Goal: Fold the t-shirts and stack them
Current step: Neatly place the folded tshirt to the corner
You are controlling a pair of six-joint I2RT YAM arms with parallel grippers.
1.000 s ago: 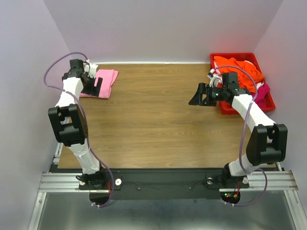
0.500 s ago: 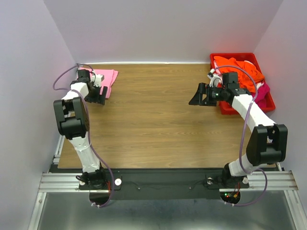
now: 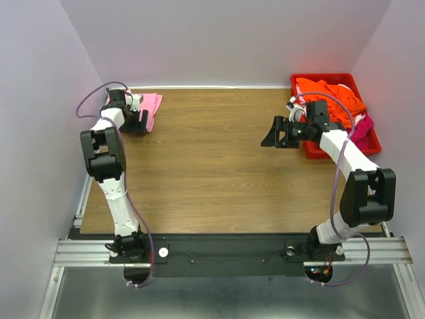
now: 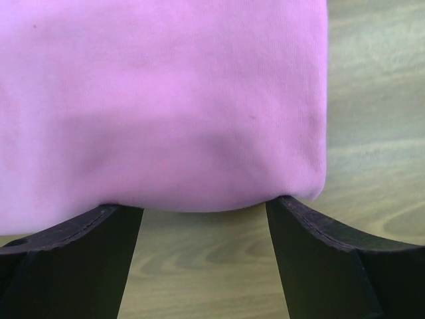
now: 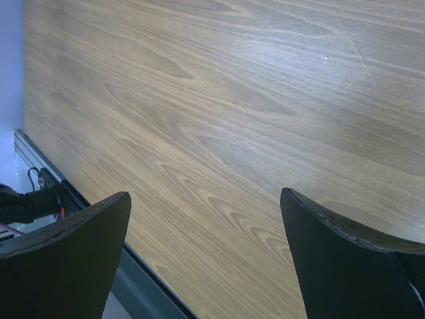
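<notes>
I read pink t-shirt (image 4: 166,100) at bench (image 3: 212,173) far-left corner as stack base: left gripper (image 4: 202,207) spread at its fold, right gripper (image 5: 206,196) spread beside red bin (image 3: 323,76).

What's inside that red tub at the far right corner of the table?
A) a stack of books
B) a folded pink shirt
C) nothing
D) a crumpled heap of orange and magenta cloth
D: the red bin holds a rumpled heap, mostly a bright orange shirt with a magenta shirt at its right edge; the folded pink shirt lies on the table at far left.
</notes>
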